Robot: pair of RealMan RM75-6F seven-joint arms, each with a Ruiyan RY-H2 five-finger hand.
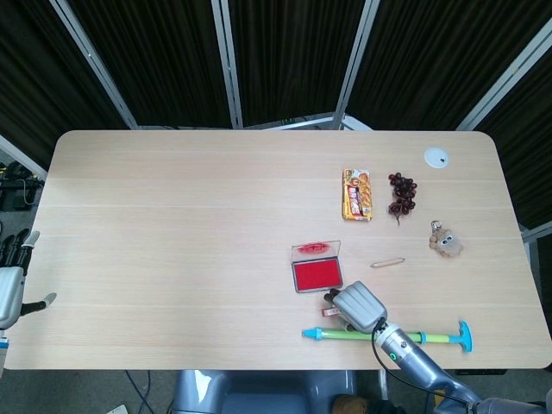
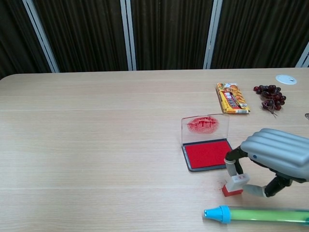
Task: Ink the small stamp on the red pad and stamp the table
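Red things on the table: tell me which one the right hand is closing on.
The small stamp, standing just in front of the open red pad. The right hand has a finger and the thumb at its sides; the pad and its ink-smeared lid are untouched.

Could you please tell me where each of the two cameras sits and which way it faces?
Head view: high above, looking steeply down on the whole table; shows the right hand on its forearm, left hand at the edge.
Chest view: low at the near edge, looking across toward the curtains; shows only the right hand.
Shared: right hand, small stamp, red pad.
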